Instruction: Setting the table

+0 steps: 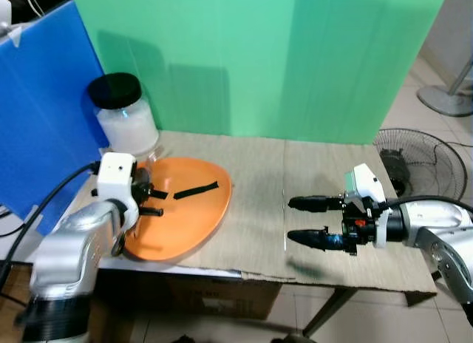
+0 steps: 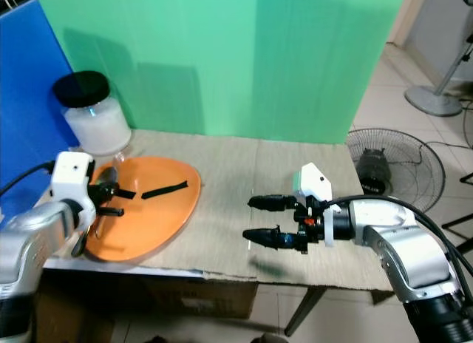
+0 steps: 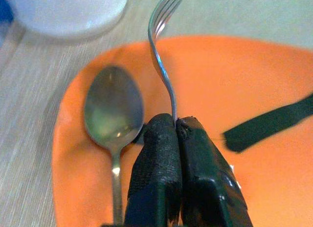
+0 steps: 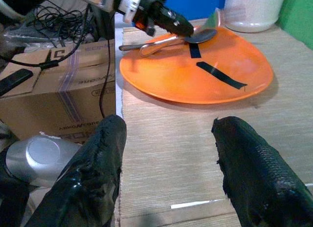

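Fork [image 3: 161,51] pinched by left pincer [image 3: 176,126], over plate [image 3: 254,75]

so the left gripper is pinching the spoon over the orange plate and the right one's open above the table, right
Not quite: the left gripper is shut on the fork, not the spoon, which lies on the orange plate, as the left wrist view shows. The right gripper is open above the table.

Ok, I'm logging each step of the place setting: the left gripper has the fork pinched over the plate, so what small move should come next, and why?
Probably lift the fork straight up off the orange plate. The left gripper is shut on its handle, and the spoon lies close beside it, so a sideways drag could knock it. The right gripper waits open over the bare mat.
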### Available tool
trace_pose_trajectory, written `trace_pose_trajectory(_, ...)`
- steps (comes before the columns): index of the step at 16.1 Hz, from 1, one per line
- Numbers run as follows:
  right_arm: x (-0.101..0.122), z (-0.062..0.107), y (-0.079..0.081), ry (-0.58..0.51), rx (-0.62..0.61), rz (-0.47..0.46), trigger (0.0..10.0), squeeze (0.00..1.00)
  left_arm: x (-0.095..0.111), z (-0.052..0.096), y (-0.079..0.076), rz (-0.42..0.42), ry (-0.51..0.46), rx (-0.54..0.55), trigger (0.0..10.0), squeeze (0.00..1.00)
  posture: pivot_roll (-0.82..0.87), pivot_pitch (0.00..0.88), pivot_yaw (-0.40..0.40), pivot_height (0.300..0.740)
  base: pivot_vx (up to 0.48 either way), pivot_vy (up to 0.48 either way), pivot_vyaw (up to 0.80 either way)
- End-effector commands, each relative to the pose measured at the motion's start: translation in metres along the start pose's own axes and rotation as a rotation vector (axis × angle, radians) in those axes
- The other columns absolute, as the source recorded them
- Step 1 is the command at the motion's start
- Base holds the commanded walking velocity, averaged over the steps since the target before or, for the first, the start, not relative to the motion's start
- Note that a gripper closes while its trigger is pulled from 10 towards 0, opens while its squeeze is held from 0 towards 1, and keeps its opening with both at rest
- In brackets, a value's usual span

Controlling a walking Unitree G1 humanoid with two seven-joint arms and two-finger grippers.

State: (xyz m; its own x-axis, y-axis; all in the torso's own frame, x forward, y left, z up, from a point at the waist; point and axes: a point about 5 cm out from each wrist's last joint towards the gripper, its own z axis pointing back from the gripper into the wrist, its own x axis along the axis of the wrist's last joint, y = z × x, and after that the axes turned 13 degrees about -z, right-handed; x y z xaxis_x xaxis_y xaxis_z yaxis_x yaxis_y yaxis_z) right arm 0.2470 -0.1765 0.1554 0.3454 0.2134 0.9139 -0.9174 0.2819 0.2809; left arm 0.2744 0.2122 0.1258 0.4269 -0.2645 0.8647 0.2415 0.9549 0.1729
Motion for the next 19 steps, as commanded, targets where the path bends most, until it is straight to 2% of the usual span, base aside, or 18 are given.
trace_pose_trajectory(1,0.004,0.0,0.002,-0.007,0.002,0.018,10.0,0.0,0.017,0.009,-0.003,-0.023,-0.139,-0.042,0.0,0.0,-0.06,0.0,0.025,0.74,0.0,0.0,0.0)
trace_pose_trajectory(4,0.005,-0.003,0.002,-0.009,0.007,0.019,10.0,0.0,0.02,0.018,-0.013,-0.019,-0.21,-0.119,0.0,0.0,-0.06,0.0,0.024,0.74,0.0,0.0,0.0)
trace_pose_trajectory(8,0.005,-0.003,0.002,-0.014,0.005,0.019,10.0,0.0,0.031,0.032,-0.028,0.04,-0.345,-0.252,0.0,0.0,-0.06,0.0,0.022,0.74,0.0,0.0,0.0)
trace_pose_trajectory(9,0.005,-0.005,0.002,-0.026,-0.002,0.012,10.0,0.0,0.036,0.041,-0.035,0.075,-0.415,-0.325,0.0,0.0,-0.06,0.0,0.022,0.74,0.0,0.0,0.0)
trace_pose_trajectory(12,0.005,-0.01,0.001,-0.076,-0.05,-0.006,10.0,0.0,0.04,0.051,-0.041,0.118,-0.494,-0.402,0.0,0.0,-0.06,0.0,0.019,0.74,0.0,0.0,0.0)
trace_pose_trajectory(16,0.009,-0.017,-0.004,-0.205,-0.195,-0.051,10.0,0.0,0.041,0.056,-0.037,0.145,-0.521,-0.366,0.0,0.0,-0.06,0.0,0.015,0.74,0.0,0.0,0.0)
trace_pose_trajectory(19,0.008,-0.022,-0.003,-0.323,-0.375,-0.089,10.0,0.0,0.043,0.064,-0.04,0.133,-0.546,-0.344,0.0,0.0,-0.07,0.0,0.013,0.74,0.0,0.0,0.0)
